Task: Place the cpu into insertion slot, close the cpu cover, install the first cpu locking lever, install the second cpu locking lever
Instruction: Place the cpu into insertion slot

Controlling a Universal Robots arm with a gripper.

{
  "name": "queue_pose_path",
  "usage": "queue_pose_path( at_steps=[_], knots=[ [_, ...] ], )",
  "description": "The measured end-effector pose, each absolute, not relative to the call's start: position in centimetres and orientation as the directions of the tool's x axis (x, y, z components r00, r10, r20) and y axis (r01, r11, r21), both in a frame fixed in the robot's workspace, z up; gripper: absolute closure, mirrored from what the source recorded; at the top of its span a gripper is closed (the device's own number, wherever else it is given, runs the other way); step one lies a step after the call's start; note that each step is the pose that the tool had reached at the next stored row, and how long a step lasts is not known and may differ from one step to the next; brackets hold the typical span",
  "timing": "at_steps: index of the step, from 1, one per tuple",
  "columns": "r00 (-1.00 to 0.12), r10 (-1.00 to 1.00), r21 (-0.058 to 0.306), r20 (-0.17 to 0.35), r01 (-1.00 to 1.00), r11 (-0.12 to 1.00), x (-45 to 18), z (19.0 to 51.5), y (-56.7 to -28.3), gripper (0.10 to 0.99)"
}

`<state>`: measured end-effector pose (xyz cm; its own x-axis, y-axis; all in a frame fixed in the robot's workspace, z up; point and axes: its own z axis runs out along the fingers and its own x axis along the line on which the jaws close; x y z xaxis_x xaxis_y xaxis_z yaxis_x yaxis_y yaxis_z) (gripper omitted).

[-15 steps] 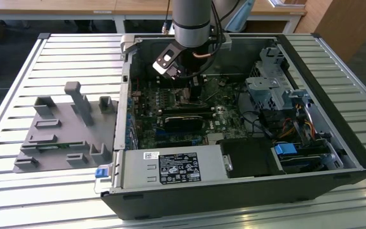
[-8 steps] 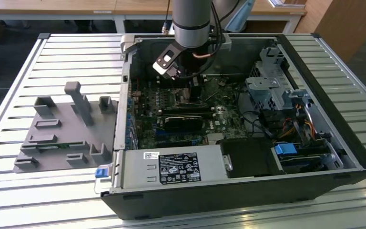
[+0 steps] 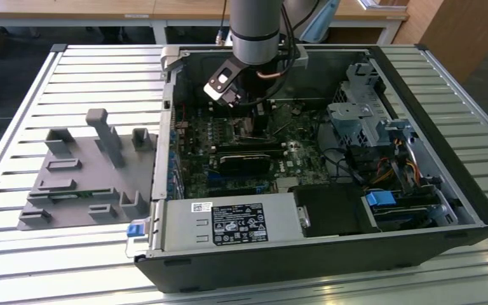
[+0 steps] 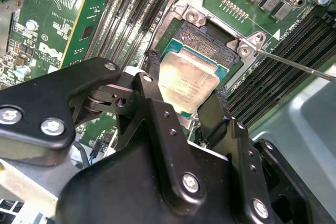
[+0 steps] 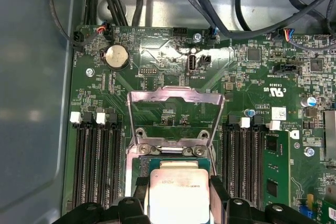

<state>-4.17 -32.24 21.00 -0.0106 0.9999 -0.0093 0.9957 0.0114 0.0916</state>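
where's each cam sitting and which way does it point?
Exterior view: off the arm, above the open computer case, looking down into it; the arm reaches in.
First wrist view: on the wrist, facing the motherboard and the open cpu cover; the fingers show.
Second wrist view: on the wrist, looking along the hand to the insertion slot.
Shared: both wrist views show the cpu between the fingers.
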Motion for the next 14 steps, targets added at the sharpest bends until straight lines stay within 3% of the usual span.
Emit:
queue_pose_path(
  at_steps=[14],
  knots=[
    [-0.003,1.000,0.091,-0.012,0.996,0.004,-4.41,20.20,-31.86,0.545]
  ],
)
